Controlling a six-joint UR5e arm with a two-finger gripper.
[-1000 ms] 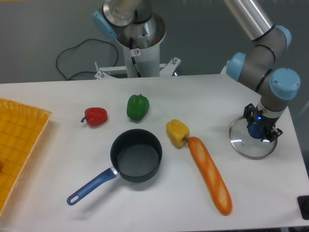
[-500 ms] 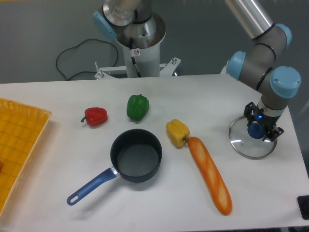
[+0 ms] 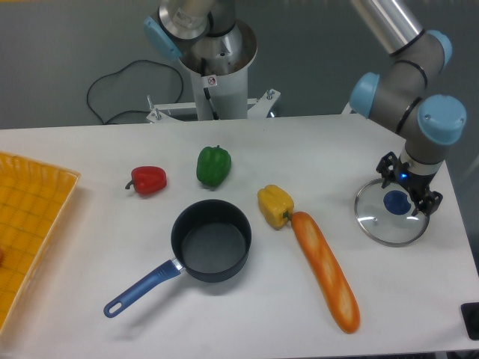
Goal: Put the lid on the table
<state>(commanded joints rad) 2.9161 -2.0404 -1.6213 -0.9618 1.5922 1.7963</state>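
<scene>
Lid (image 3: 391, 213) lies flat on the surface (image 3: 90, 299), far right side near the right edge, blue knob up. Hand (image 3: 409, 188) sits just above the knob, fingers apart w/ one tip each side of it, not gripping; knob shows clear betw. them. Arm comes down from top right.

Rest of surface: dark pot (image 3: 210, 240) w/ blue handle, center, handle pointing lower left, open, nothing inside. Yellow pepper (image 3: 275, 204) just right of pot, its stem end touching the top of a long orange baguette-shaped thing (image 3: 327, 271) that runs diagonally down-right. Green pepper (image 3: 213, 165) behind the pot, red pepper (image 3: 147, 179) to its left, the two apart. Yellow grid tray (image 3: 26, 224) at far left edge, partly cut off. Lid well apart from pot, w/ baguette betw. them.
</scene>
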